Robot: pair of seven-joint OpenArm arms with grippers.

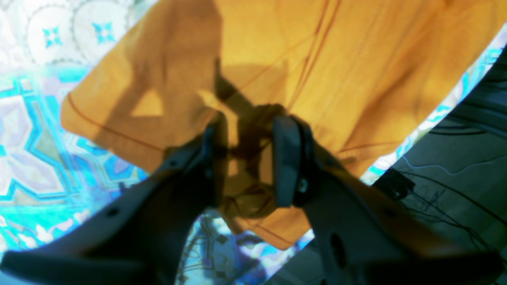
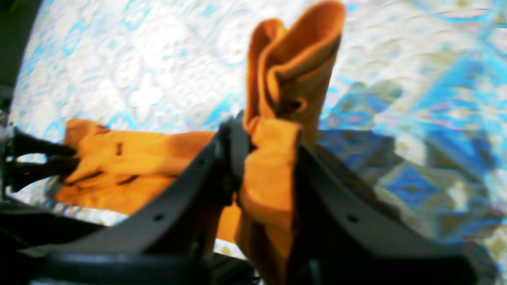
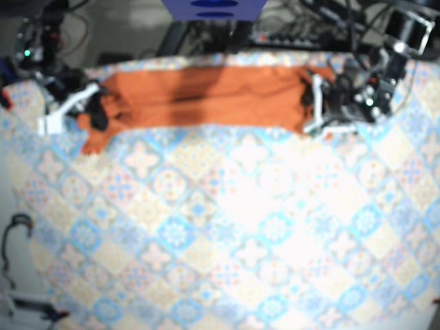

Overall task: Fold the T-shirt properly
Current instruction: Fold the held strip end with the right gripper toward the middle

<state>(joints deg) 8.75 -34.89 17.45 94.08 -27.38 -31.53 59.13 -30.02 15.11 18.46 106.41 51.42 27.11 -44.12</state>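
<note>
The orange T-shirt point(image 3: 206, 96) is stretched in a long band along the table's far edge, held at one end. My left gripper point(image 3: 309, 103) is at its right end in the base view. In the left wrist view that gripper point(image 1: 250, 158) is part open above bunched cloth, and the T-shirt point(image 1: 336, 59) spreads out beyond it. My right gripper point(image 3: 96, 113) holds the other end. In the right wrist view it point(image 2: 269, 166) is shut on a thick fold of the T-shirt point(image 2: 130, 158), and a flap stands up above the fingers.
A blue and white patterned tablecloth point(image 3: 227, 227) covers the table. Cables and equipment point(image 3: 289, 27) crowd the space behind the far edge. The table edge with dark floor and wires point(image 1: 455, 178) lies close to the left gripper.
</note>
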